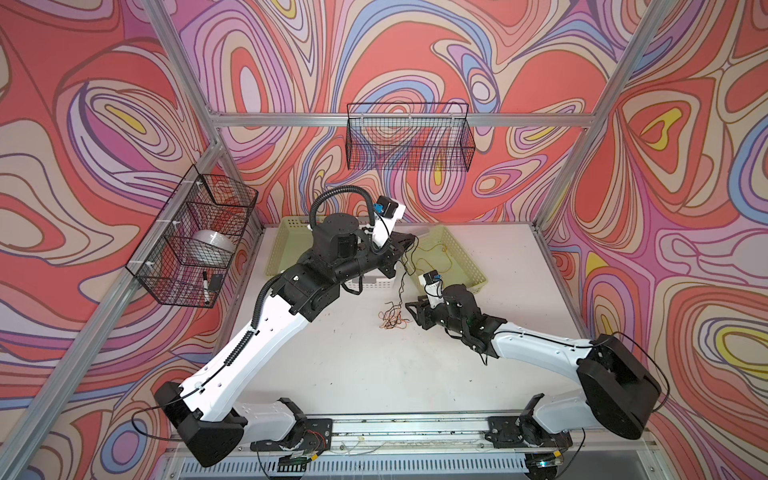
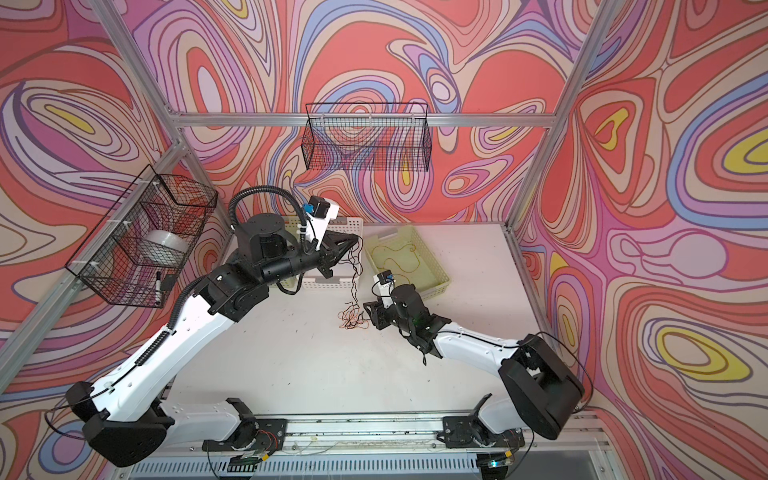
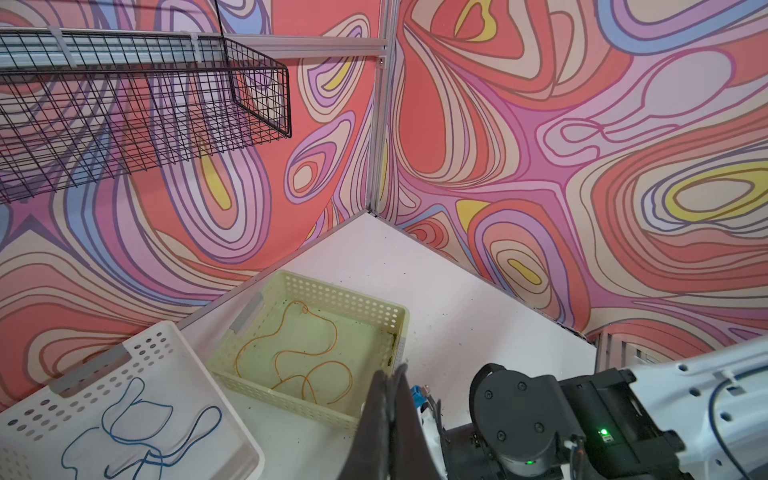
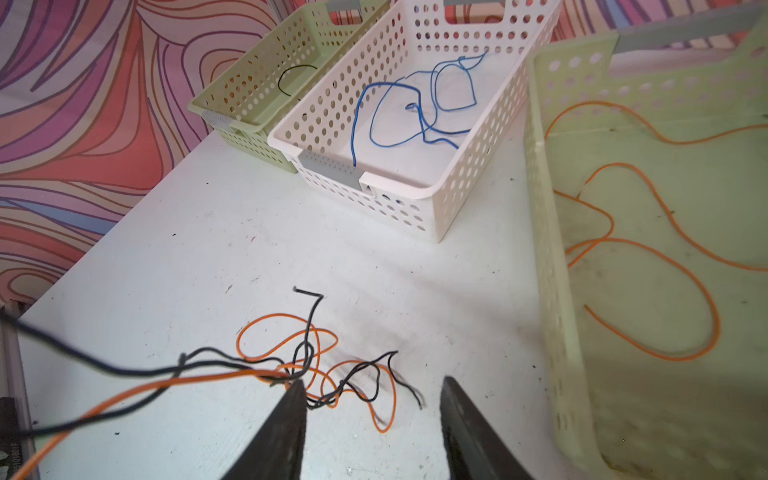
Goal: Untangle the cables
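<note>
Swirl-patterned walls box in a scuffed white desk, where the left gripper, high near the far edge, is pinched together on a dark cable that hangs down to the tangled cables, orange and dark, at mid-desk. Just right of them the right gripper hovers low with jaws apart, gripping nothing. These thread-thin cables look light, limp and springy, likely to drag along together, so a free end away from the crossings seems the best hold.
</note>
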